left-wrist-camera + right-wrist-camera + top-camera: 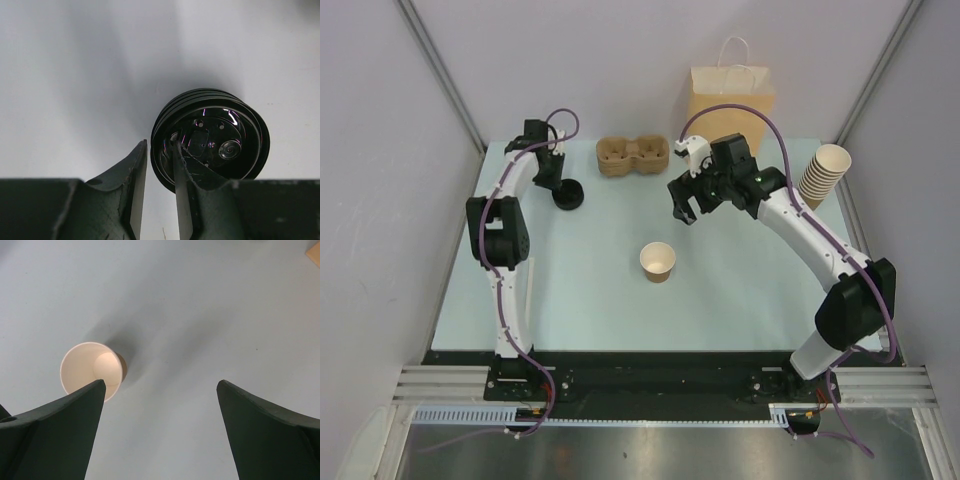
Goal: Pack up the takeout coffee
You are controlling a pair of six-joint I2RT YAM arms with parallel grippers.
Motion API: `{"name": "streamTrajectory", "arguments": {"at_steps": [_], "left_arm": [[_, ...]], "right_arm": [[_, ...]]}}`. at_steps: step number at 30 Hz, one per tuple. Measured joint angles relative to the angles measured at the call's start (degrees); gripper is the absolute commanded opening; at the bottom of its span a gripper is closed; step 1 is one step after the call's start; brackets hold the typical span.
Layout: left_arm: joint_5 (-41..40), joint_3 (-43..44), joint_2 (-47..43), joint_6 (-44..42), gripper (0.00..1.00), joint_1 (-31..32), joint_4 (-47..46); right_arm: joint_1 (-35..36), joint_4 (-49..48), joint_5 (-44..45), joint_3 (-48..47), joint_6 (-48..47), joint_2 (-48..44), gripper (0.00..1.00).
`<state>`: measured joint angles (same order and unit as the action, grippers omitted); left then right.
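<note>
Right up close are my left gripper's point(159, 145) two dark fingers point(131, 175). They are partly closed, with the rim of the black lid point(220, 135) between them. One finger lies over the lid's shiny inside. The other is just outside its edge. I cannot tell if I am really squeezing it. The lid is at the far left of the table point(600, 300), near the brown tray point(632, 156).

My right gripper point(161, 382) is spread wide and holds nothing. It hangs above the table. The cup point(85, 367) stands upright near the middle of the table, mouth up and empty, well apart from the lid. A paper bag point(731, 95) and a leaning stack of cups point(823, 172) are at the far side.
</note>
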<state>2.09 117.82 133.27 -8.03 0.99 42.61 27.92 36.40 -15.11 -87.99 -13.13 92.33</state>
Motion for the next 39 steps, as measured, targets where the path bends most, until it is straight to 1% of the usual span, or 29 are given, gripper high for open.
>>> {"name": "streamTrajectory", "arguments": {"at_steps": [2,5,11,18,39], "left_arm": [[0.00,0.07,0.00,0.00,0.27,0.00,0.00],[0.00,0.11,0.00,0.00,0.25,0.00,0.00],[-0.42,0.46,0.00,-0.04,0.11,0.00,0.02],[-0.44,0.55,0.00,-0.04,0.01,0.00,-0.02],[1.27,1.70,-0.59,0.02,0.00,0.00,2.25]], "right_arm": [[0.22,0.00,0.02,0.00,-0.04,0.02,1.00],[0.42,0.00,0.02,0.00,-0.22,0.02,1.00],[0.52,0.00,0.02,0.00,-0.44,0.04,1.00],[0.52,0.00,0.02,0.00,-0.44,0.07,1.00],[0.74,0.00,-1.27,0.00,-0.48,0.07,1.00]]}}
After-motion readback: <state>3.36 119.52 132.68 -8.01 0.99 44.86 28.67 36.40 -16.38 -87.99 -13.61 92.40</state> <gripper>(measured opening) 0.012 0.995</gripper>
